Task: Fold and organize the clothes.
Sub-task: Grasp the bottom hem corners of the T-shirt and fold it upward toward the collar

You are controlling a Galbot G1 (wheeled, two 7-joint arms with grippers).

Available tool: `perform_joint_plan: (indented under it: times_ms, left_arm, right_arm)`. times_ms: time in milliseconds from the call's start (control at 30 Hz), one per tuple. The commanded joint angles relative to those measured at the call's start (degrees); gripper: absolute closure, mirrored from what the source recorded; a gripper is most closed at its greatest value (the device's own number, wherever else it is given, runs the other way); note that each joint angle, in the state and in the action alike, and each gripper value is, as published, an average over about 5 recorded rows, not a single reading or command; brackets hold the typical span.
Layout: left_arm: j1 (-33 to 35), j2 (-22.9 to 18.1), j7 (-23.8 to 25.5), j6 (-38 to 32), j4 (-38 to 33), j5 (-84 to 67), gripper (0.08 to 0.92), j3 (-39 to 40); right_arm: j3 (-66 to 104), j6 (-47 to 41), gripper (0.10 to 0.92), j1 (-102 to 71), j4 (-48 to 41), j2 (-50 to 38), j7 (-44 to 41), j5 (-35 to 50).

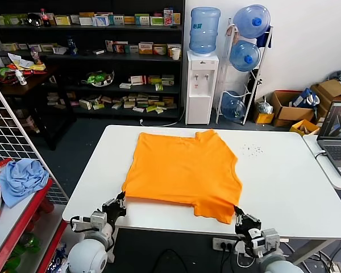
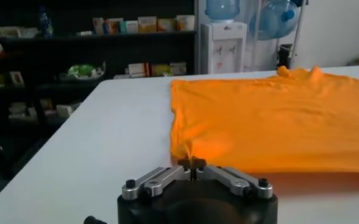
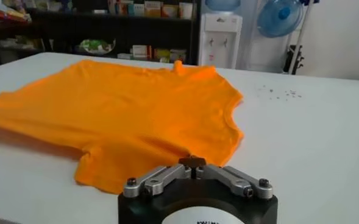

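Head view: one orange T-shirt (image 1: 183,169) spread flat, plain side up, on one white table (image 1: 284,187); two grippers at the table's near edge; left gripper (image 1: 120,200) pinched shut on the shirt's near left corner; right gripper (image 1: 238,214) pinched shut on the sleeve at the near right corner; one blue cloth (image 1: 21,180) off to the table's left, on a red rack (image 1: 24,217); one laptop (image 1: 337,138) beyond the table's right edge; both absent from the wrist views. Left wrist view: cloth bunched up between the closed jaws.
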Motion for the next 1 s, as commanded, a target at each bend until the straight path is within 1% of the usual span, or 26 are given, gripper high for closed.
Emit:
perform_joint_plan:
  times_ms: [33, 100, 167, 333, 500, 700, 1000]
  left_arm:
    - [10.8, 3.4, 0.2, -1.6, -8.4, 1.6, 0.896, -0.8]
    - [11.3, 3.5, 0.3, -2.3, -9.0, 2.8, 0.896, -0.7]
    - [10.4, 3.3, 0.4, -2.9, -8.8, 4.2, 0.896, -0.3]
    - [4.6, 2.1, 0.6, -4.2, -5.7, 6.2, 0.896, 0.9]
    - [-2.1, 0.7, 0.6, -5.1, -0.7, 7.1, 0.896, 2.4]
    - [-8.6, -1.0, 0.3, -5.4, 7.0, 7.4, 0.896, 3.3]
    - [-15.9, -0.7, 0.0, -5.1, 15.5, 4.8, 0.896, 6.6]
  right_arm:
    - [1.7, 1.7, 0.902, -9.2, 5.3, -0.3, 0.2, -4.9]
    - [1.7, 1.9, 0.902, -10.0, 6.4, -0.9, 0.4, -5.9]
    - [1.7, 2.1, 0.901, -9.6, 6.9, -1.7, 0.5, -6.7]
    - [1.7, 3.9, 0.901, -4.2, 4.6, -4.2, 0.0, -6.4]
    - [0.6, 8.0, 0.901, 4.3, -2.7, -7.1, -1.2, -6.3]
    - [-1.5, 12.2, 0.902, 15.0, -12.7, -8.9, -1.4, -4.4]
    - [-7.0, 10.6, 0.901, 26.9, -22.4, -10.1, -2.5, 0.3]
